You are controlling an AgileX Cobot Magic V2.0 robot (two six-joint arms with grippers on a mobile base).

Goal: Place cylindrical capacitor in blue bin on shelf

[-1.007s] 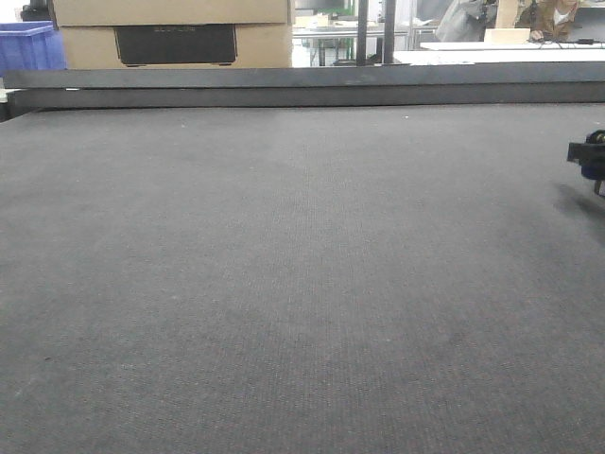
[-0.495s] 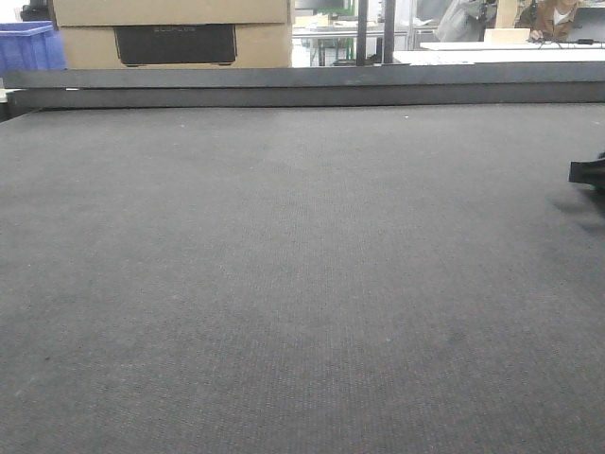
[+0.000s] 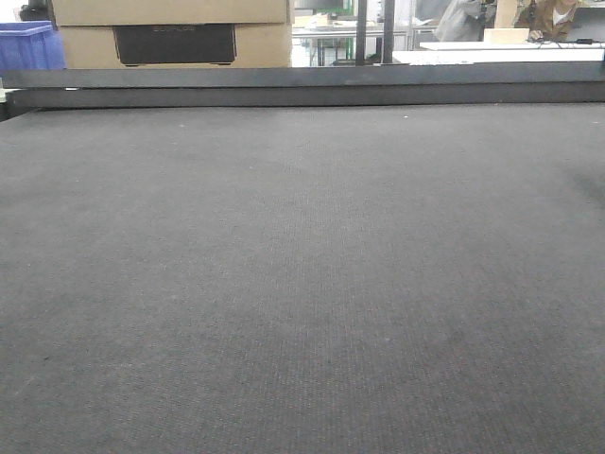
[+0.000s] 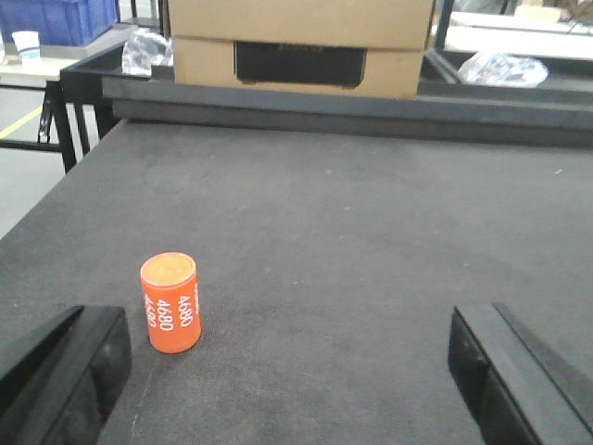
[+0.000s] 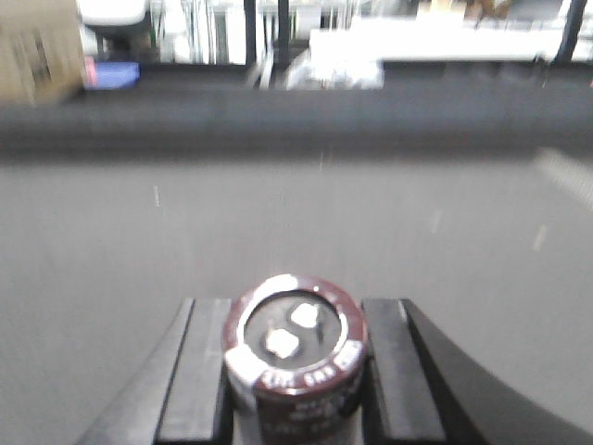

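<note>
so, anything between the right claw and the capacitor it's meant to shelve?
Nothing: the dark maroon cylindrical capacitor with the silver top sits clamped in the right claw, a black finger against each side. The steel shelf and its bin show in no view, so that leg can't be judged.

The small orange cylinder standing on the dark grey mat carries white digits running down its side: "4680". It is printed twice in full, and a third row is partly turned out of sight. The dark maroon cylindrical capacitor has a pale band around its upper rim with dark characters on it, too blurred to read. On the brown cardboard box, the black panel bears faint lettering I cannot make out.
</note>
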